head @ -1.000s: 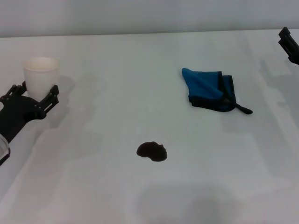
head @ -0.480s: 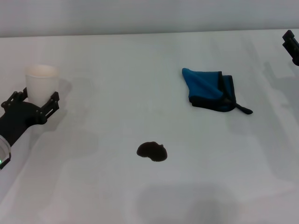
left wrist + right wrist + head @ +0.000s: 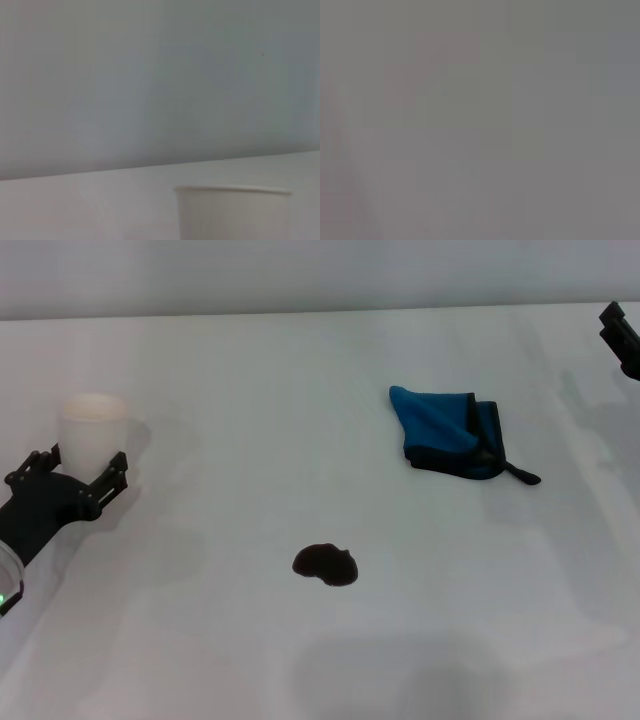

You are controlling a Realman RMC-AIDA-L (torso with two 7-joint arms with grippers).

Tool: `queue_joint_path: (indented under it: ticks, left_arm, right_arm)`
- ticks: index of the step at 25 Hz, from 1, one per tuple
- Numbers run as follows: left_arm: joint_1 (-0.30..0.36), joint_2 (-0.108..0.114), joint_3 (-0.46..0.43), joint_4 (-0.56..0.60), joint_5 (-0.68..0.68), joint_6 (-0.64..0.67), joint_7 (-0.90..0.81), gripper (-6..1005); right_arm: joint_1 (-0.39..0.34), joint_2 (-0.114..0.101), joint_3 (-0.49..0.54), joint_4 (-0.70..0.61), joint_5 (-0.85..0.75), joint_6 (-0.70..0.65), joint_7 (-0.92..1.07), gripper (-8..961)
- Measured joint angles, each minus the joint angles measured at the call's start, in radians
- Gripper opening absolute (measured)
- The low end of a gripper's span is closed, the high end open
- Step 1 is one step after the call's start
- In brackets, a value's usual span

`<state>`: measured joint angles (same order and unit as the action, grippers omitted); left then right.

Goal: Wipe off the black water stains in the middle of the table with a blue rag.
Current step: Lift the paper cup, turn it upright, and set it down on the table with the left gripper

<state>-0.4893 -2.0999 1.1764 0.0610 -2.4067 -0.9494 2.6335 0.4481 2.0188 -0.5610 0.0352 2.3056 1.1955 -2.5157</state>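
Head view, left to right. Left end effector [image 3: 78, 472] low at the desk's left edge, 2 black fingers apart, straddling the near side of a white paper cup [image 3: 95, 430], holding it. Cup upright, being lowered toward the desk [image 3: 250, 390]; the left wrist view shows only its rim and upper wall [image 3: 232, 212] close up with a grey wall behind.

Black water stains [image 3: 325, 564]: 1 small glossy dark blot, middle of the desk toward the near side, well apart from cup and rag.

Blue rag [image 3: 448, 432] right of centre and farther back, folded, flat, black edging, loop tab at its right end. Nothing touches it.

Right end effector [image 3: 621, 335] at far right edge, mostly cut off, well apart from the rag; can't tell if fingers are apart or together. Right wrist view blank grey.
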Motion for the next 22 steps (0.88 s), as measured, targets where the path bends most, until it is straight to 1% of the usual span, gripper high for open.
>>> queue_joint_path:
  ticks: [12,22]
  left_arm:
    - [-0.006,-0.002,0.001,-0.027,0.005,0.002,0.022,775]
    - [0.003,-0.003,0.007,-0.039,0.005,-0.010,0.016,831]
  right_arm:
    - [-0.002,0.001,-0.007,0.000,0.000,0.001,0.000,830]
    - [-0.002,0.000,-0.007,0.000,0.000,0.003,0.000,829]
